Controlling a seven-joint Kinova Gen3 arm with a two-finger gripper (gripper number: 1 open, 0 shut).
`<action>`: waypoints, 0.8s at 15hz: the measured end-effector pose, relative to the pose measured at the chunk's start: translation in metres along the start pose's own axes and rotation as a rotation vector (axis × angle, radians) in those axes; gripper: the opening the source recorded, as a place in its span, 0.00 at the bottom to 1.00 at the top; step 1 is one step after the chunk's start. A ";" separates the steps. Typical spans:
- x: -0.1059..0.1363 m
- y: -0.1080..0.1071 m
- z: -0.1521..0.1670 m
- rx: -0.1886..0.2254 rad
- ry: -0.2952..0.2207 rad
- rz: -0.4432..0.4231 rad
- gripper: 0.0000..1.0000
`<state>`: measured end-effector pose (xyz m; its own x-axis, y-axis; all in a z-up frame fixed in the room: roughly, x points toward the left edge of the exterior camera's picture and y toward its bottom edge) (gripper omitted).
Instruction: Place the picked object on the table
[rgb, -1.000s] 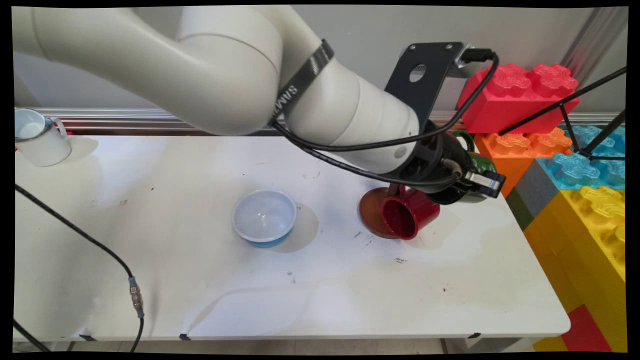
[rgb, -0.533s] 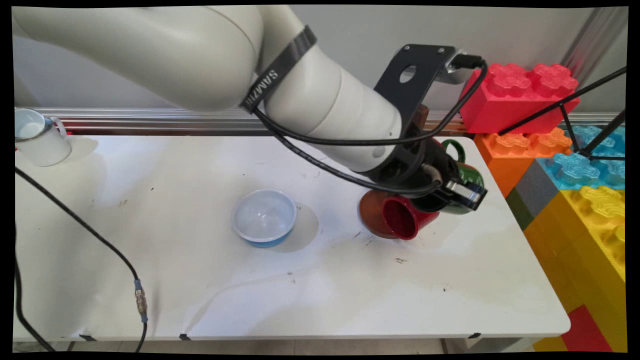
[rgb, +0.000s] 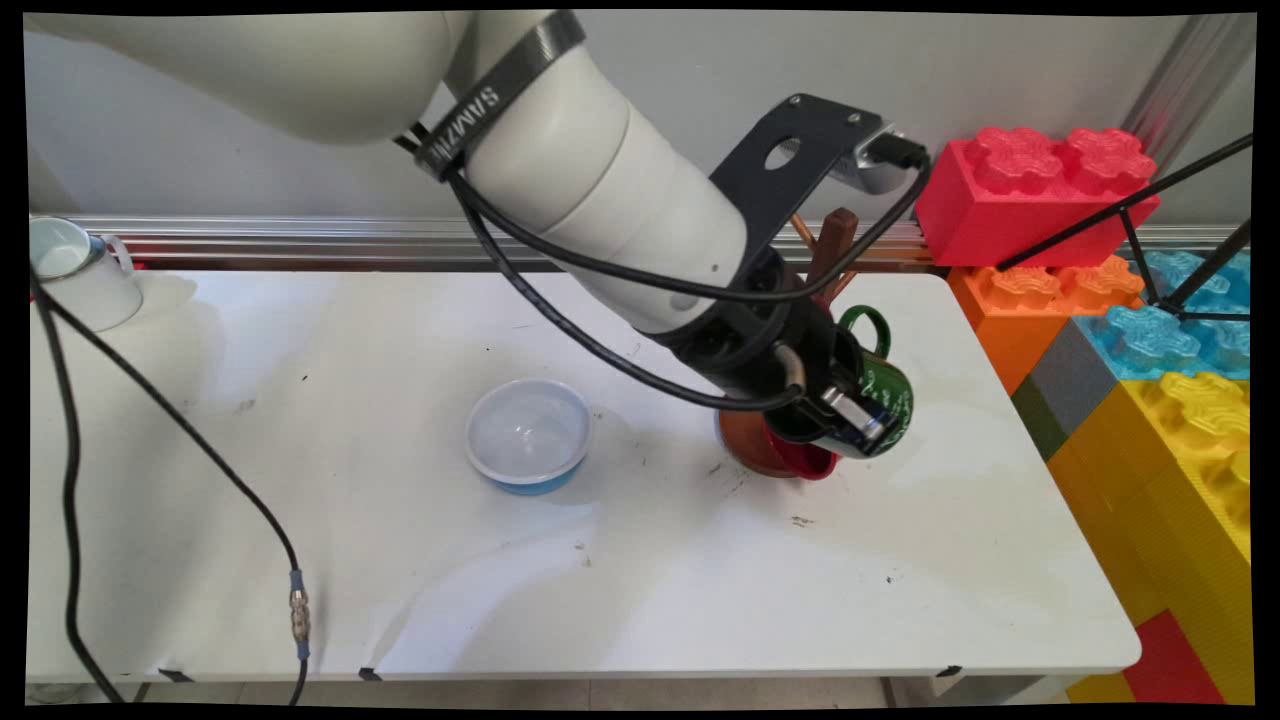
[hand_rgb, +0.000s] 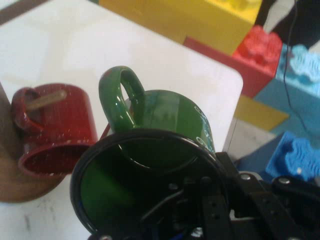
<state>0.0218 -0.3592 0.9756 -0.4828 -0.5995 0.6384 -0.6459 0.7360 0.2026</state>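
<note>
My gripper (rgb: 848, 412) is shut on the rim of a green mug (rgb: 890, 392), which hangs tilted well above the table with its handle pointing up and back. In the hand view the green mug (hand_rgb: 172, 116) fills the middle, with my gripper (hand_rgb: 209, 196) clamped on its black-lined rim, one finger inside. Right beside it, a red mug (hand_rgb: 60, 131) hangs by its handle on a wooden peg (hand_rgb: 46, 100) of a mug tree. In the main view the red mug (rgb: 806, 463) is mostly hidden behind my hand, above the tree's round brown base (rgb: 742, 447).
A white-and-blue bowl (rgb: 528, 436) sits at mid-table, left of the mug tree. A white mug (rgb: 72, 272) stands at the far left back corner. Big toy blocks (rgb: 1040, 190) are stacked past the table's right edge. A black cable (rgb: 180, 450) hangs across the left side.
The arm has swung left, carrying the green mug from behind the red mug to in front of it, close to the tree. The red mug and bowl have stayed put.
</note>
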 end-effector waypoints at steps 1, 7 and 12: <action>0.000 -0.001 -0.002 0.002 -0.017 0.022 0.00; -0.007 -0.012 -0.011 0.025 -0.116 0.135 0.00; -0.017 -0.024 -0.011 0.028 -0.201 0.230 0.00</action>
<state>0.0524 -0.3628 0.9682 -0.7240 -0.4701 0.5048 -0.5208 0.8524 0.0469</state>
